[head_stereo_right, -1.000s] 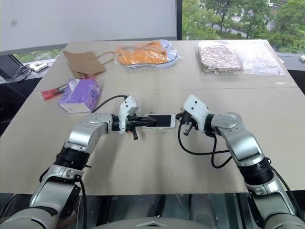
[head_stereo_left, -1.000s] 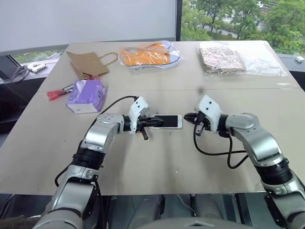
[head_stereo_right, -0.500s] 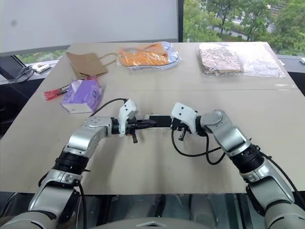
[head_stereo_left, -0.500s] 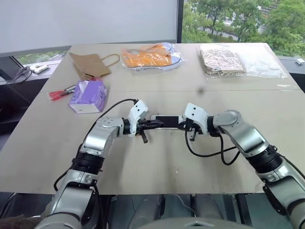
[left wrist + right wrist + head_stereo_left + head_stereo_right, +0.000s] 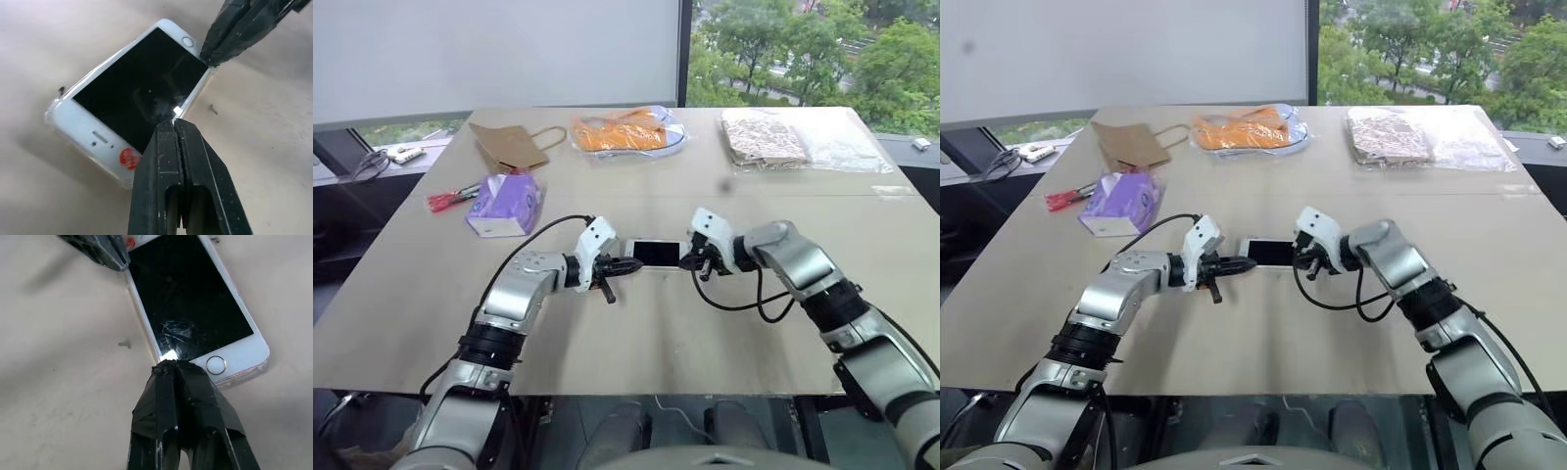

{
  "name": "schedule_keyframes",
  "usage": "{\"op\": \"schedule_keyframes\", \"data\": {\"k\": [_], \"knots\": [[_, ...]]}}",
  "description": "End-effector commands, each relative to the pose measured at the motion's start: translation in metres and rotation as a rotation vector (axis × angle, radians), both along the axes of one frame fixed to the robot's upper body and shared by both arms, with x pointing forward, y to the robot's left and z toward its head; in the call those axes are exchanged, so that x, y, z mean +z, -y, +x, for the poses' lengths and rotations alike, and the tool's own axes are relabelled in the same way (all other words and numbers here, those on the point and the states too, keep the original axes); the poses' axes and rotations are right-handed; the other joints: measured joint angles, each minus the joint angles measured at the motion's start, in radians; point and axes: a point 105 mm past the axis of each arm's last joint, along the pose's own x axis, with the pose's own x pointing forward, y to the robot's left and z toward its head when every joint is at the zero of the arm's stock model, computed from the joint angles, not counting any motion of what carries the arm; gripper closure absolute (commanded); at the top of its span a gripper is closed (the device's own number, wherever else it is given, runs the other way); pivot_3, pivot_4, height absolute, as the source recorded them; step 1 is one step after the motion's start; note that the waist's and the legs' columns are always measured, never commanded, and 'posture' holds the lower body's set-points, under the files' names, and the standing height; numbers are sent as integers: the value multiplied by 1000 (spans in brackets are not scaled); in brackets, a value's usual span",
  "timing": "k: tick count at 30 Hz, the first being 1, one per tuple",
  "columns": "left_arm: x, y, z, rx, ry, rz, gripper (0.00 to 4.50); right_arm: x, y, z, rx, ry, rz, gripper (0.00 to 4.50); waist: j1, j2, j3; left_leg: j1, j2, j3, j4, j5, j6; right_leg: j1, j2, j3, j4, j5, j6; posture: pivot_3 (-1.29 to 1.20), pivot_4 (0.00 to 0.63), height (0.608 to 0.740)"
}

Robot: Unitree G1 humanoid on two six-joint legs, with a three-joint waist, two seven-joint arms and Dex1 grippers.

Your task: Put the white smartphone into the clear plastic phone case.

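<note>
It looks like an office or lab room on an upper floor. A large plain table (image 5: pixel 431 294) stands by a window (image 5: pixel 803 49) at the upper right of the frame, with treetops outside, and a white blind (image 5: pixel 489 49) fills the upper left.
</note>
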Motion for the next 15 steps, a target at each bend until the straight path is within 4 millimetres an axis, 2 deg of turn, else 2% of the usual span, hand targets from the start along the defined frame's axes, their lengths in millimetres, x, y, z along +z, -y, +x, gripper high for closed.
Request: {"op": "schedule_keyframes", "data": {"k": [1, 3, 5, 7, 9, 10, 12, 15], "knots": [[13, -1, 8, 47, 20, -42, 4486, 33, -1, 9, -52, 104, 105, 4500, -4, 3, 3, -4, 0, 0, 0, 0, 0, -4, 0, 0, 0, 0, 0, 0, 150, 740], [10, -2, 9, 57, 9, -38, 4486, 44, -1, 16, -97, 125, 134, 4500, -11, 3, 3, -21, 0, 0, 3, 3, -5, -20, -1, 0, 4, 4, -3, 0, 150, 740], [7, -2, 9, 57, 4, -23, 4486, 45, -4, 20, -110, 145, 122, 4500, -16, 3, 3, -33, 0, 0, 8, 4, -7, -34, -1, 1, 9, 4, -4, 0, 150, 740], [6, -2, 8, 52, 1, -18, 4486, 41, -5, 26, -140, 154, 103, 4500, -16, 3, 3, -37, 0, 0, 8, 4, -7, -39, -1, 0, 9, 4, -4, 0, 150, 740], [6, -1, 8, 49, 1, -19, 4486, 30, -4, 32, -174, 136, 57, 4500, -14, 4, 3, -37, -1, 1, 7, 4, -7, -39, -1, 0, 8, 4, -4, 0, 150, 740], [7, 0, 8, 48, 3, -20, 4486, 18, -2, 33, -185, 100, 6, 4500, -12, 4, 3, -37, -1, 1, 8, 4, -7, -39, -1, 0, 8, 4, -4, 0, 150, 740], [8, 2, 7, 46, 6, -21, 4486, -1, 0, 28, -157, 59, -71, 4500, -10, 4, 3, -37, -1, 1, 8, 4, -7, -39, -1, 0, 8, 4, -4, 0, 150, 740], [8, 2, 6, 46, 7, -20, 4486, -17, 0, 17, -103, -10, -136, 4500, -10, 4, 3, -34, -1, 1, 8, 4, -7, -36, -1, 0, 8, 4, -4, 0, 150, 740]]}}
